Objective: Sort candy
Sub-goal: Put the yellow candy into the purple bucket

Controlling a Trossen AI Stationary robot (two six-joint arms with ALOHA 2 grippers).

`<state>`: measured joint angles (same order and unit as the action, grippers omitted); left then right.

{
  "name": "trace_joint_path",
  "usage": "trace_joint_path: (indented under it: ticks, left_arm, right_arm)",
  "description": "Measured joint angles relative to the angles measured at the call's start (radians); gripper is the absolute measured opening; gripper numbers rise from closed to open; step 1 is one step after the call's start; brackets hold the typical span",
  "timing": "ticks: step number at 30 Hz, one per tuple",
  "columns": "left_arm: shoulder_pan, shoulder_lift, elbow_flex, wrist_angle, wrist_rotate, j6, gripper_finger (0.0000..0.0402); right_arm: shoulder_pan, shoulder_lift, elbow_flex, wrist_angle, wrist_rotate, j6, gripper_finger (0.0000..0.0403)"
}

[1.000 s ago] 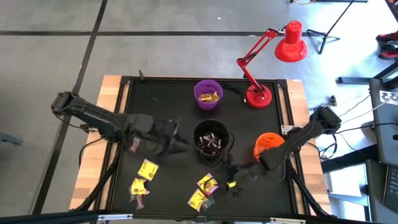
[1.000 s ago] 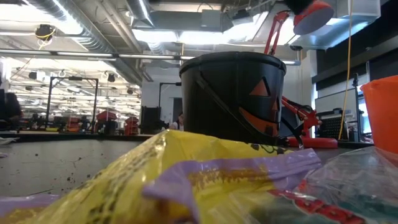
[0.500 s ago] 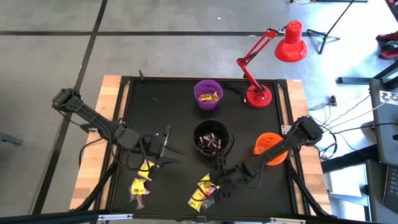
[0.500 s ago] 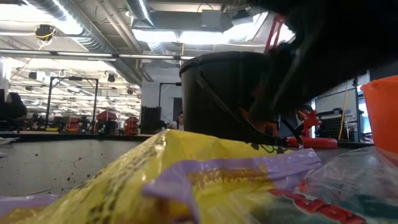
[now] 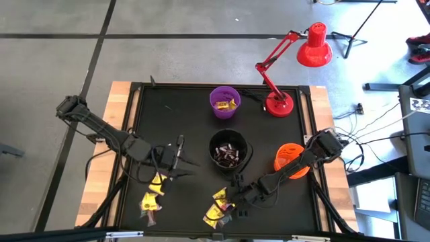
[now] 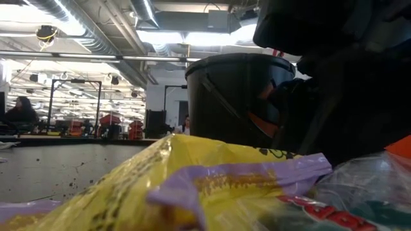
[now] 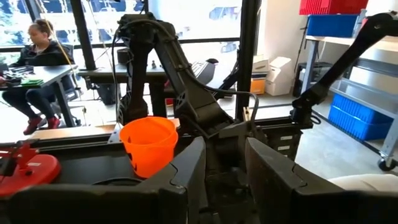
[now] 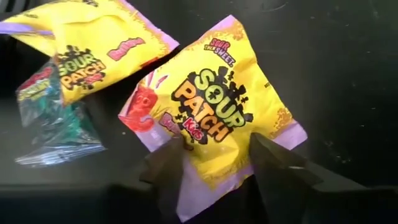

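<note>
1. Right wrist view shows the right gripper (image 8: 214,158) low over a yellow Sour Patch Kids packet (image 8: 214,106) on the black bench (image 8: 336,56). Its jaws stand apart, one on each side of the packet's near edge, and I can't say they have closed on it yet.
2. Just beside that packet lie a second yellow packet (image 8: 81,46) and a clear teal-tinted wrapper (image 8: 53,124).
3. From overhead, this cluster (image 5: 220,205) sits at about 6 o'clock on the bench, with the right gripper (image 5: 236,202) touching or just over it.
4. Another loose group of yellow candy (image 5: 153,193) lies at 8 o'clock. The left gripper (image 5: 176,161) hovers right next to it, jaws narrow, with nothing visibly held.
5. Progress, as I judge it: the purple bowl (image 5: 225,103) at 12 o'clock holds some yellow pieces, and the black jack-o'-lantern bucket (image 5: 230,152) at centre holds dark ones. The orange bucket (image 5: 289,156) at 3 o'clock is partly hidden by the right arm.
6. Several packets remain on the bench, so the sorting looks partway done.
</note>
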<state>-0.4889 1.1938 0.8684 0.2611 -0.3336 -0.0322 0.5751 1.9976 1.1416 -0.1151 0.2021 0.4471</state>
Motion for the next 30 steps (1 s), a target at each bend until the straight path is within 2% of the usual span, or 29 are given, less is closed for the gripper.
trace_joint_path:
  ticks: [8,10,16,23,30]
  left_arm:
    - [0.000,0.000,0.000,-0.003,0.000,0.000,0.0105]
    - [0.000,0.000,0.000,-0.007,-0.007,0.000,0.0105]
    - [0.000,0.000,-0.001,-0.026,-0.025,-0.009,0.0105]
    - [0.000,0.001,-0.001,-0.035,-0.026,-0.013,0.0105]
    - [0.000,0.001,-0.002,-0.050,-0.028,-0.018,0.0105]
  right_arm:
    - [-0.001,-0.031,-0.005,-0.026,0.011,-0.013,0.0030]
    - [0.000,-0.050,-0.006,-0.030,0.010,-0.028,0.0010]
    - [0.000,-0.155,-0.006,-0.019,0.021,-0.051,0.0031]
    - [0.002,-0.322,-0.006,0.021,0.055,-0.145,0.0005]
    - [0.001,-0.487,-0.005,0.061,0.127,-0.280,0.0017]
